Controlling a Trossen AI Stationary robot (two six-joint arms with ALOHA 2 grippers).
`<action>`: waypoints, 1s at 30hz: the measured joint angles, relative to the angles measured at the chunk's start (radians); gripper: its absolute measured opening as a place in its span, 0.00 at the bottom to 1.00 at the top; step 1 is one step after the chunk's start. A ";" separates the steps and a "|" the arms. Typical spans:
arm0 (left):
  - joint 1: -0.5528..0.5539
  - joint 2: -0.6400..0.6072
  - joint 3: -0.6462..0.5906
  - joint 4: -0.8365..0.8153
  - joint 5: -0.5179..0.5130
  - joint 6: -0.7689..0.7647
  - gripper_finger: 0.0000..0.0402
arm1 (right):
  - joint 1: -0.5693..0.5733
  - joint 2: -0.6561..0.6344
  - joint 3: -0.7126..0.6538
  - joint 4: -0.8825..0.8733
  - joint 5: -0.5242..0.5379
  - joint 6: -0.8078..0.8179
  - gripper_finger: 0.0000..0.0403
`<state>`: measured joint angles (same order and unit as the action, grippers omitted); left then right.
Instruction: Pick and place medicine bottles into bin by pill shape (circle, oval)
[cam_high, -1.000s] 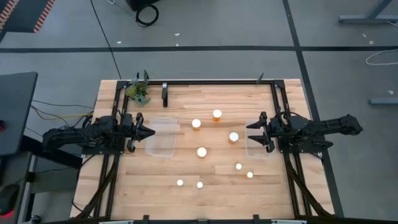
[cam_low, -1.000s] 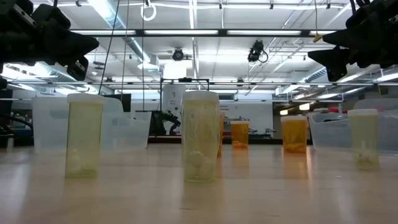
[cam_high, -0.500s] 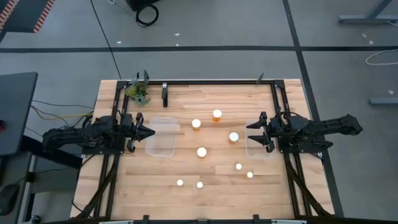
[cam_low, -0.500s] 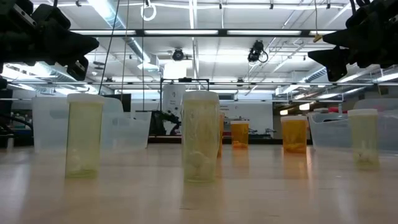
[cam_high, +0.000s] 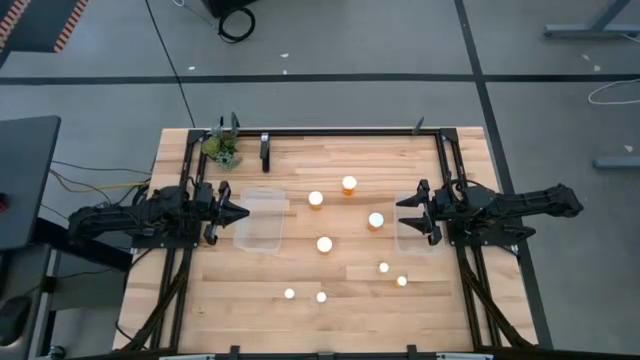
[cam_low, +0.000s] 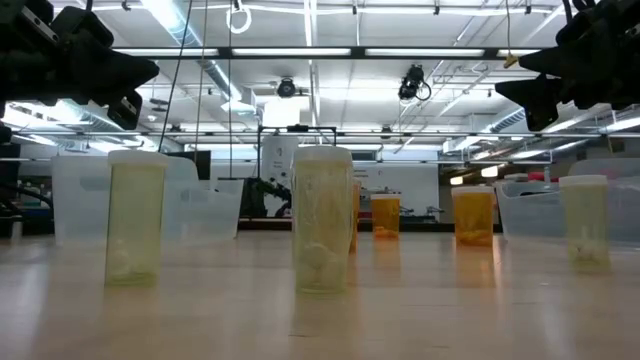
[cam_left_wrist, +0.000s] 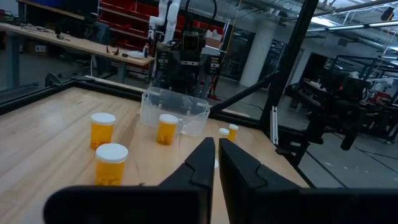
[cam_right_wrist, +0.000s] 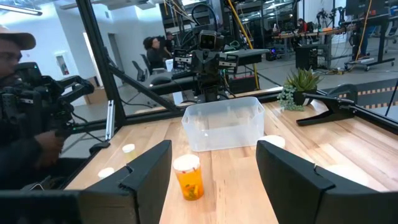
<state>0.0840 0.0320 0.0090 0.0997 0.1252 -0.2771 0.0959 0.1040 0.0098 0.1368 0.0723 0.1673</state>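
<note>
My left gripper (cam_high: 240, 212) hovers at the left side of the table (cam_high: 240, 310), its jaws pressed together and holding nothing, pointing across the clear bin (cam_high: 262, 221) that sits just in front of it. I judge that bin stands there so this arm can drop into it without reaching far.

The medicine bottles (cam_high: 324, 244) are all standing upright in the middle of the table, between the two bins — the larger amber ones toward the far side, the small pale ones nearer the front edge. None is in a bin yet, so sorting has not begun, as I judge it.

My right gripper (cam_high: 405, 211) mirrors the left, level and aimed inward above the second clear bin (cam_high: 412, 243), jaws spread wide and empty — the nearest amber bottle (cam_right_wrist: 189, 176) stands ahead of them.
</note>
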 joint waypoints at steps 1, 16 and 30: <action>0.000 0.000 0.000 0.000 0.000 0.000 0.08 | 0.000 0.000 0.000 0.000 0.000 0.000 0.60; 0.000 0.000 0.000 0.000 0.000 0.000 0.07 | 0.000 0.000 0.000 0.000 0.000 0.000 0.60; 0.000 0.000 0.000 0.000 0.000 0.000 0.07 | 0.000 0.000 0.000 0.000 0.000 0.000 0.60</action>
<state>0.0838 0.0319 0.0090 0.0995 0.1252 -0.2771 0.0957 0.1040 0.0097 0.1365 0.0724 0.1672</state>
